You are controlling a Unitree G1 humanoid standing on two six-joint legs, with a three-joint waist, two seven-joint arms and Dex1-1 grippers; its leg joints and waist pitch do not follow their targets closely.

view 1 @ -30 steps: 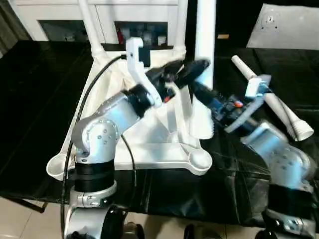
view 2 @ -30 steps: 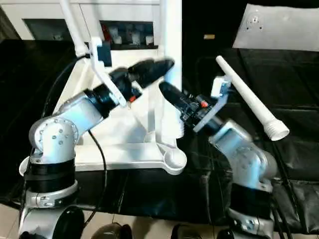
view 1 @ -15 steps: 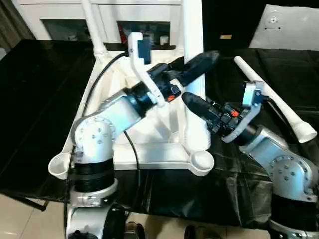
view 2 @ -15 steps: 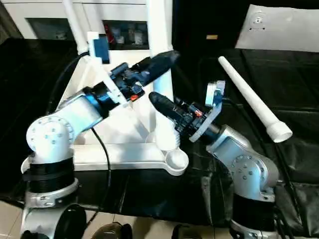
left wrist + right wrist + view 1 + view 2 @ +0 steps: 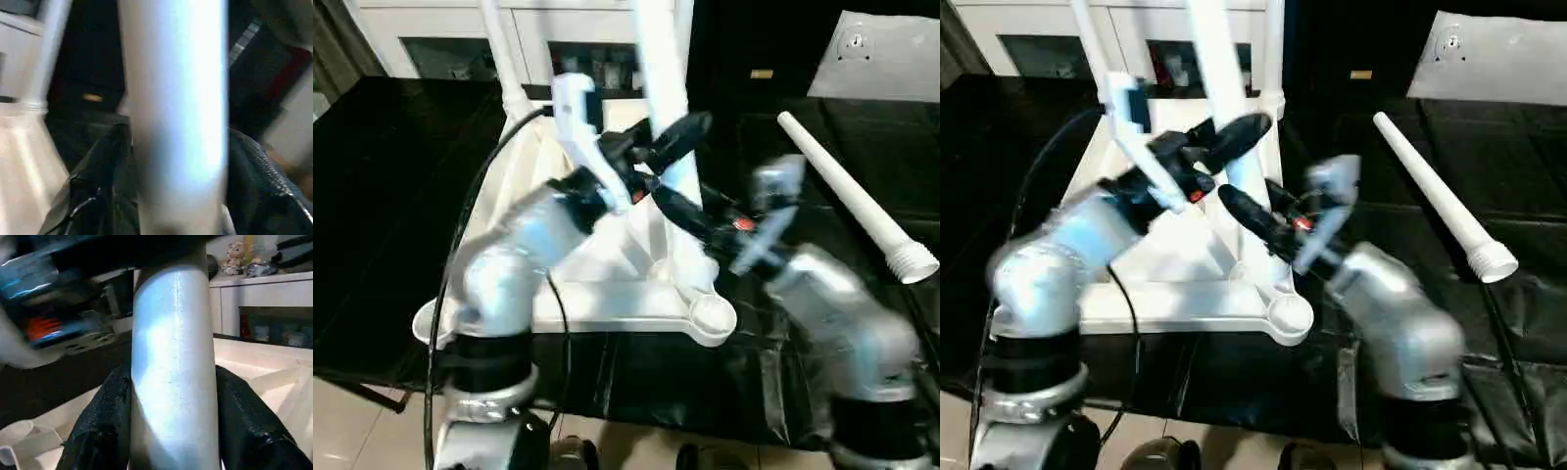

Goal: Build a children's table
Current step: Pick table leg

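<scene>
i've got the leg upright above the tabletop – right hand pinching it low, left hand higher, grip unclear. light, stiff, slick plastic – hold near the base.

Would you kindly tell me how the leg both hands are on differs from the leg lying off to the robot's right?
The held leg stands tilted over the tabletop; the loose leg lies flat on the black cover. The held leg sits between the fingers of the left hand and the right hand; nothing touches the loose leg. Both are white tapered tubes.
</scene>
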